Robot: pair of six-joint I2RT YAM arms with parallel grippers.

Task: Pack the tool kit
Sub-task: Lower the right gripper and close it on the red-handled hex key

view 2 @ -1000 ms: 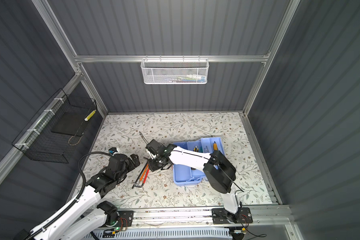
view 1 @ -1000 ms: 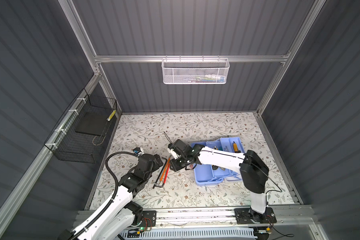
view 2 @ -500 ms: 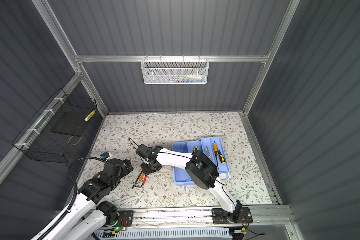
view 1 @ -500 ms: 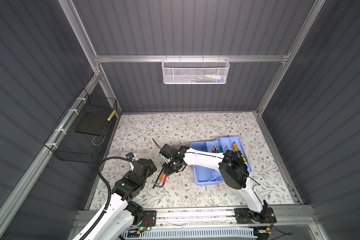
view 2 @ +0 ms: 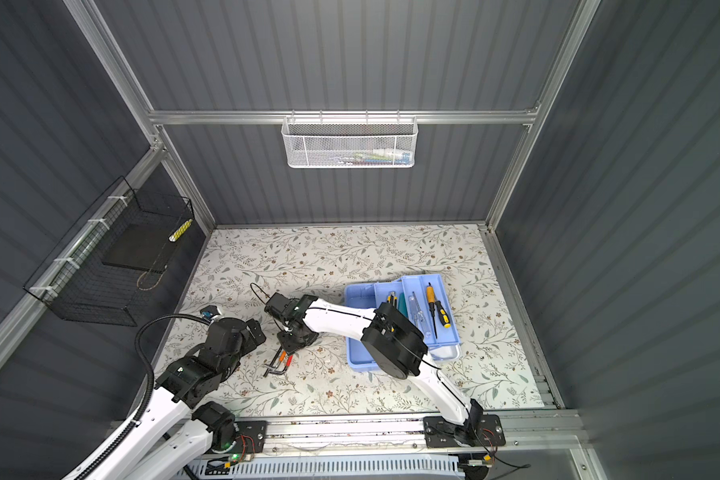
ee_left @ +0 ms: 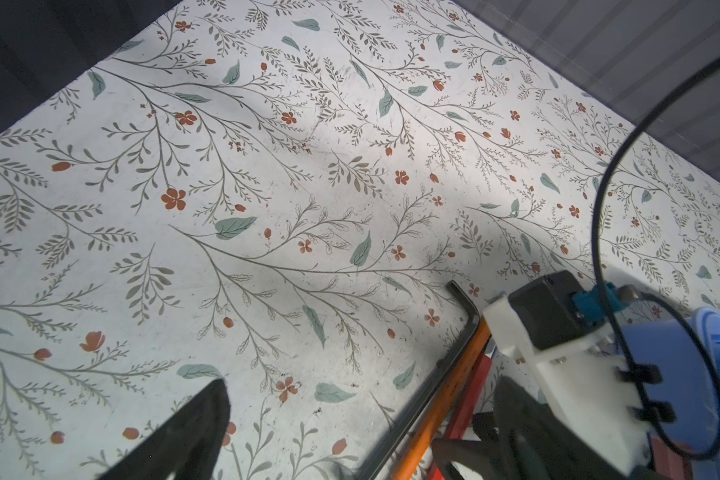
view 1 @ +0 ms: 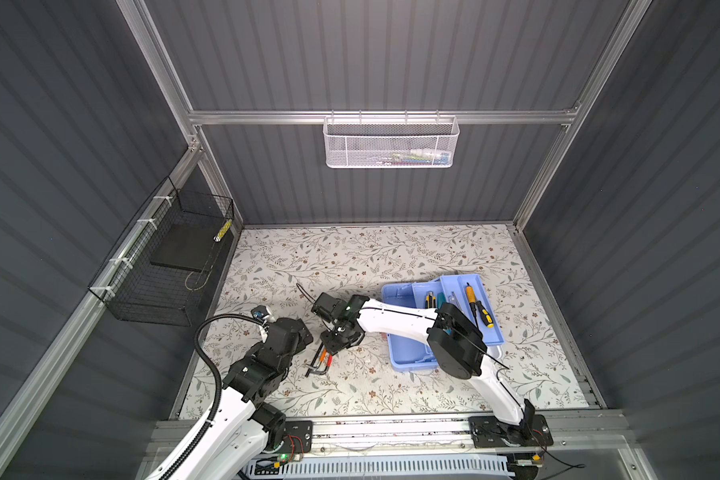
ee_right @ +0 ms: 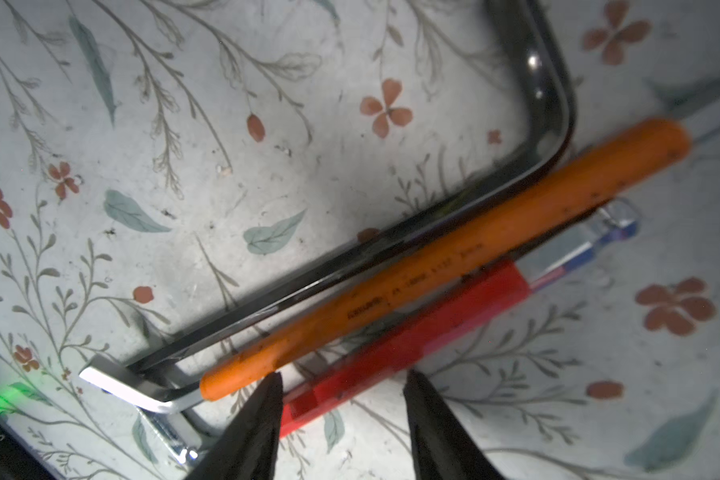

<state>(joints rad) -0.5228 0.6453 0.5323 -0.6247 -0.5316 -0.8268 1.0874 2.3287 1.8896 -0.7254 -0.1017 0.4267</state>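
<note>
Fetching loose tools was the step in hand. Near the blue tool kit trays [view 1: 406,355], the right gripper [ee_right: 341,376] hung half-open astride the red-handled tool [ee_right: 412,324]; next it probably needed lowering and closing. The left gripper [view 1: 299,333], farther from the trays, gaped wide and empty.

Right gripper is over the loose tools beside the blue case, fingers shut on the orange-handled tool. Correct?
Not shut on it: the right wrist view shows the right gripper with fingers apart, the red-handled tool between them, the orange-handled tool ungripped. Rest is right.
</note>
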